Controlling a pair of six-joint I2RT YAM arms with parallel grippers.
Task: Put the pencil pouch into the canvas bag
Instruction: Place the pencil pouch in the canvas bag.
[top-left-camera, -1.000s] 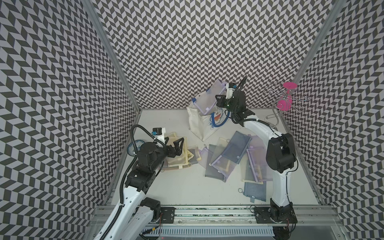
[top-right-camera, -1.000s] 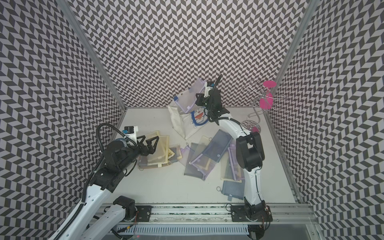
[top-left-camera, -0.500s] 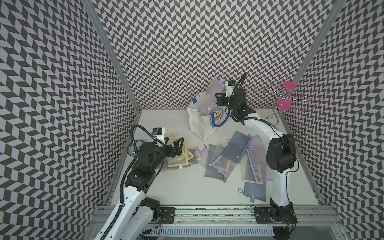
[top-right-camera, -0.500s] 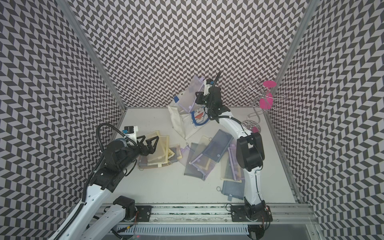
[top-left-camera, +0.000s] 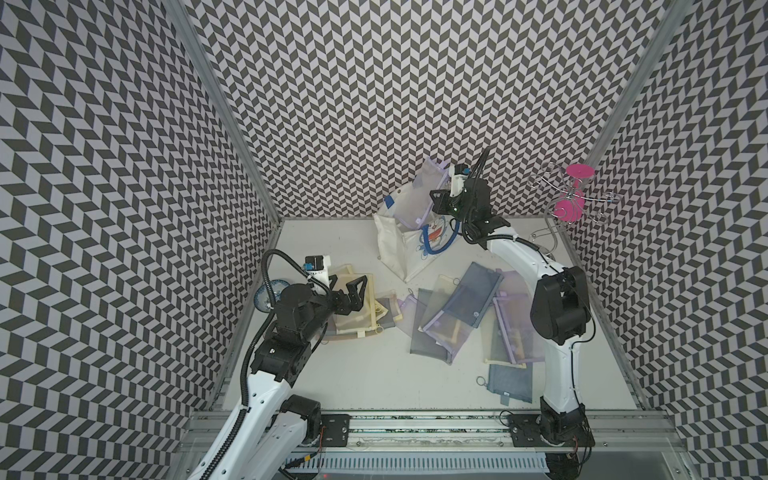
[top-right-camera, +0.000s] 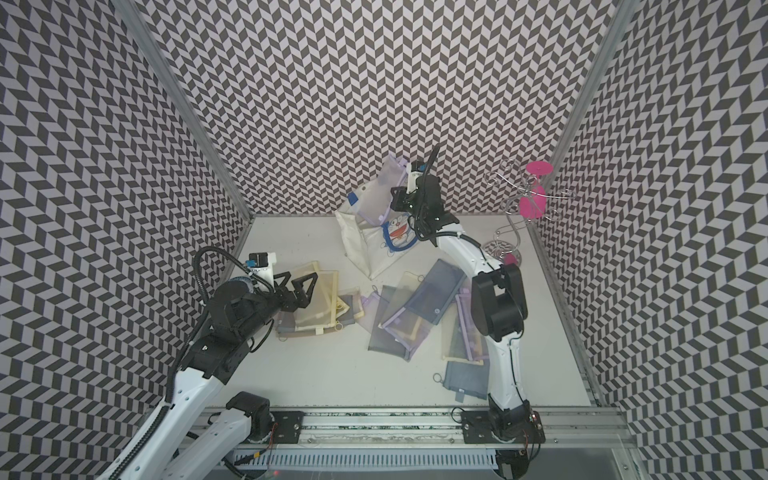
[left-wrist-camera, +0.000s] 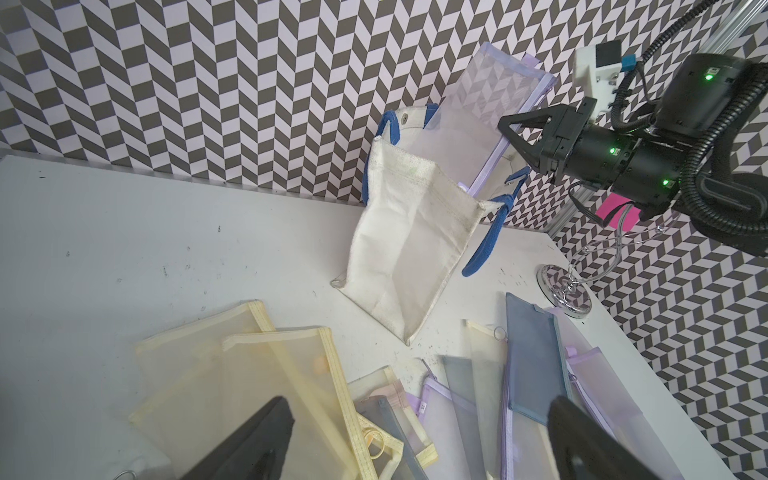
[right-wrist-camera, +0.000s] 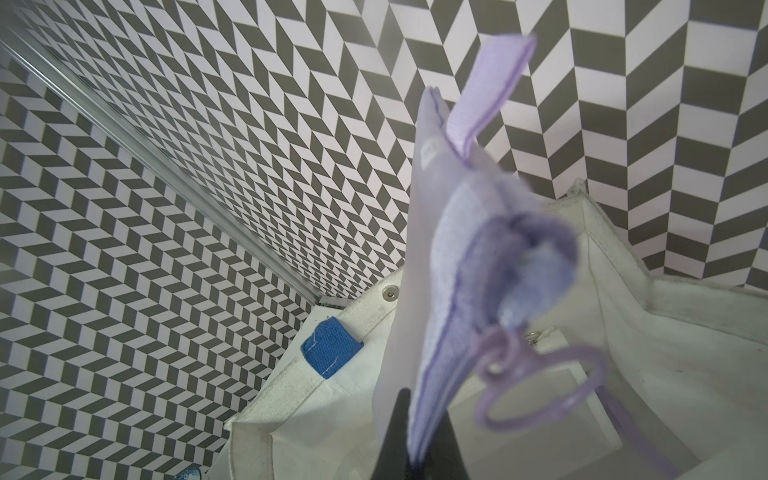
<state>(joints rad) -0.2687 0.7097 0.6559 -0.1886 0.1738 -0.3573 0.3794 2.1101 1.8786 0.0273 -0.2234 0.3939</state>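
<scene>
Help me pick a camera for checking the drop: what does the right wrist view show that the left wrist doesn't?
Only right wrist: the canvas bag's inner floor and a purple zip ring. Only left wrist: spare pouches on the table, a wire stand, the open left fingers. Both: the bag's blue handle and the purple pouch pinched by the right fingers.

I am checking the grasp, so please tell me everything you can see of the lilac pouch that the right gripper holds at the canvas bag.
The lilac pouch is a flat, see-through mesh sleeve with lilac fabric edging, a zip along one long side and a clear purple ring pull. The right gripper is shut on its zip edge. It stands tilted, its lower end inside the open mouth of the canvas bag, its upper end sticking out above the rim.
</scene>
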